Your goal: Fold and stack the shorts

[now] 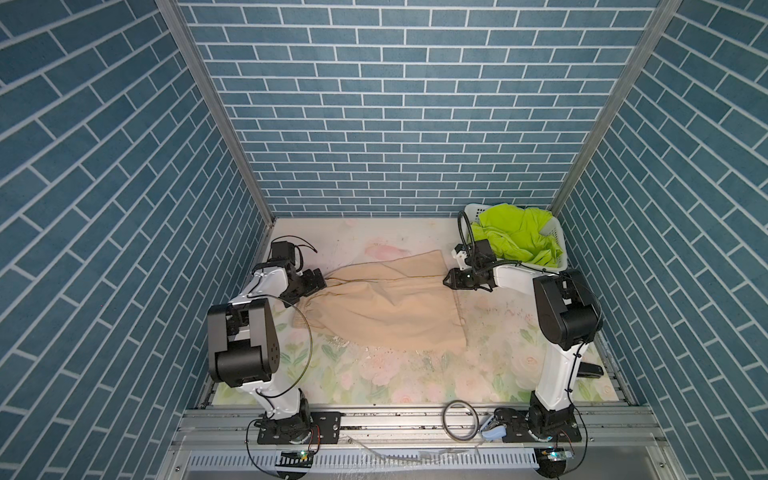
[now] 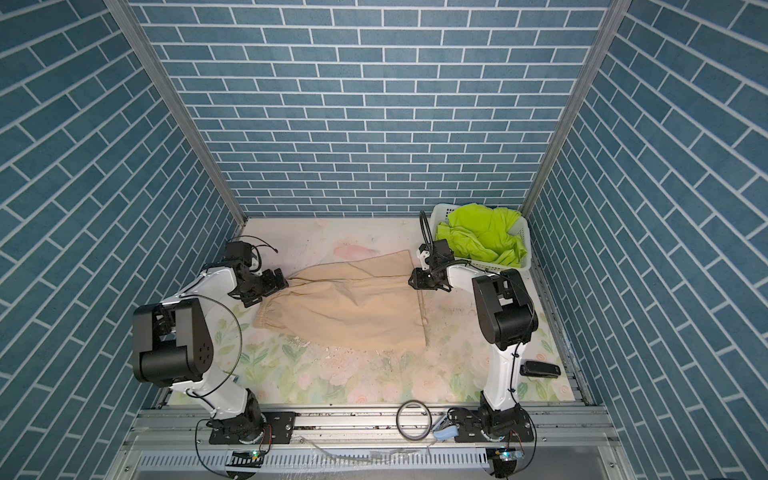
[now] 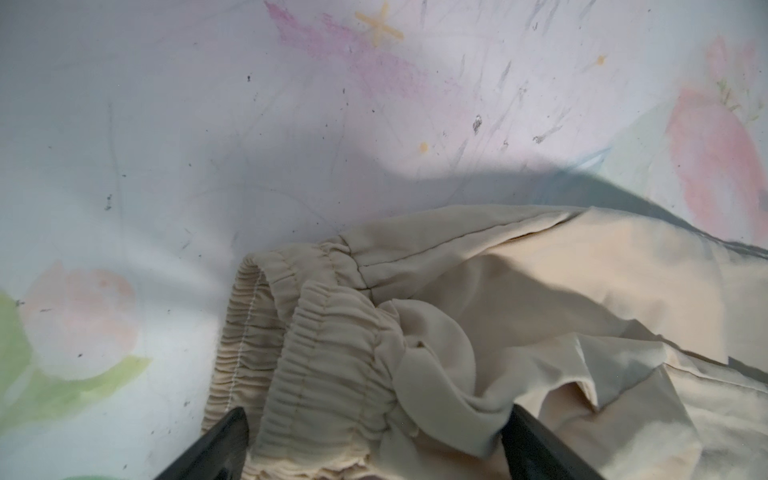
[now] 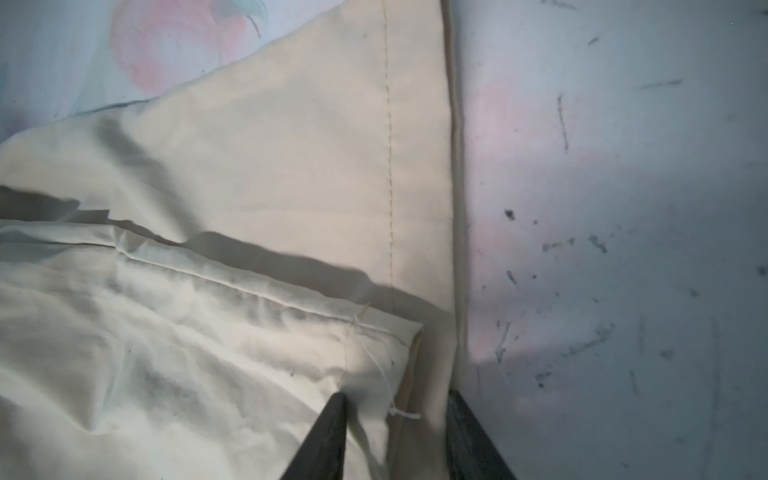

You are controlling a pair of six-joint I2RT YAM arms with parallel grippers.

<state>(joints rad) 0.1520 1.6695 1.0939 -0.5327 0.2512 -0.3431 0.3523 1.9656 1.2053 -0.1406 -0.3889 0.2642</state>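
- The left gripper [image 1: 322, 283] is at the far left corner of the beige shorts [image 1: 395, 309], low over the gathered waistband [image 3: 328, 374]. In its wrist view the fingers [image 3: 216, 444] are spread wide. The waistband and a bunched fold lie between them, and nothing is clamped.
- The right gripper [image 1: 447, 279] is at the right end of the same pair, on the far part of the leg hem [image 4: 419, 166]. In its wrist view the jaws are parted only narrowly. One finger [image 4: 328, 440] rests on an upper fabric layer, and the other sits at the hem's edge beside bare table. The stitched corner of that upper layer lies in the gap, and the cloth there looks flat, not pinched.
- The beige shorts are spread on the floral table [image 1: 395, 378], mid-table, between the two arms. Their long axis runs left–right, slightly skewed, with the waistband pointing left and the leg hems pointing right. A seam line runs lengthwise from one gripper to the other. There are wrinkles near the waistband.
- The lime-green shorts [image 1: 519, 239] are crumpled in the white basket [image 1: 559, 253] at the far right corner. I cannot tell which way they point.
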